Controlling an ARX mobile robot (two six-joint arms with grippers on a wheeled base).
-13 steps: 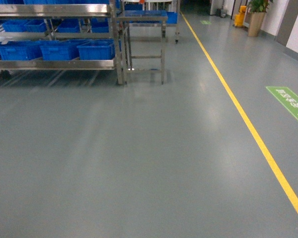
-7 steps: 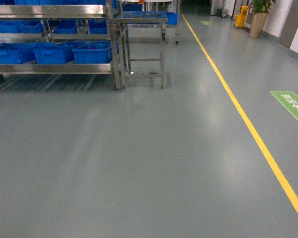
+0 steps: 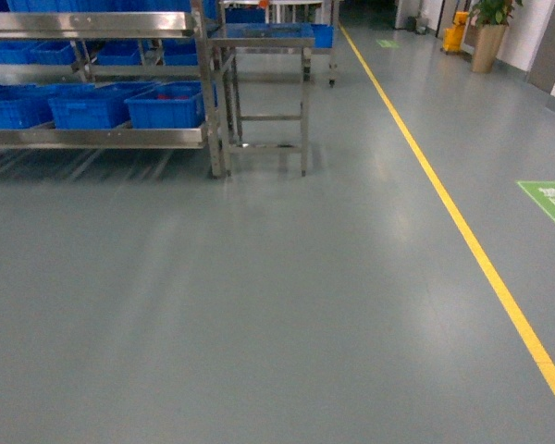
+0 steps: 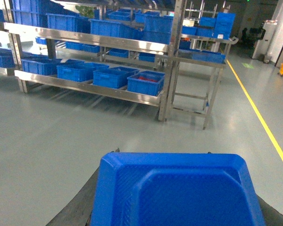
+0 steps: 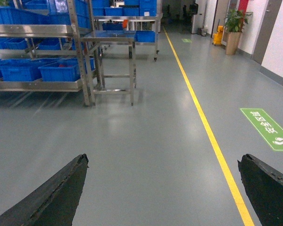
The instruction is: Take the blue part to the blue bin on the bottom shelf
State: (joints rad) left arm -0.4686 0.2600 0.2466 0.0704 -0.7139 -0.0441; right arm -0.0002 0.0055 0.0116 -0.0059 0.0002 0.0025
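In the left wrist view the blue part (image 4: 179, 193) fills the lower frame, a bright blue block with a recessed face. My left gripper (image 4: 164, 154) is shut on it, and dark fingers (image 4: 75, 202) show at its sides. The steel rack's bottom shelf (image 4: 108, 92) carries a row of blue bins (image 4: 114, 76) some way ahead across the floor. The end bin (image 4: 146, 82) holds red things. My right gripper (image 5: 162, 162) is open over bare floor. Neither gripper shows in the head view, where the bottom shelf (image 3: 92, 137) and bins (image 3: 83, 106) sit at the upper left.
A small steel table (image 3: 264, 42) stands right of the rack. A yellow floor line (image 3: 462, 227) runs along the right, with a green floor sign (image 3: 553, 199) beyond it. Upper rack tiers (image 4: 99, 37) hold more blue bins. Grey floor lies between me and the rack.
In the head view the rack and steel table have slid down the frame and look closer, and the green sign has shifted right. The robot's view has moved toward the rack.
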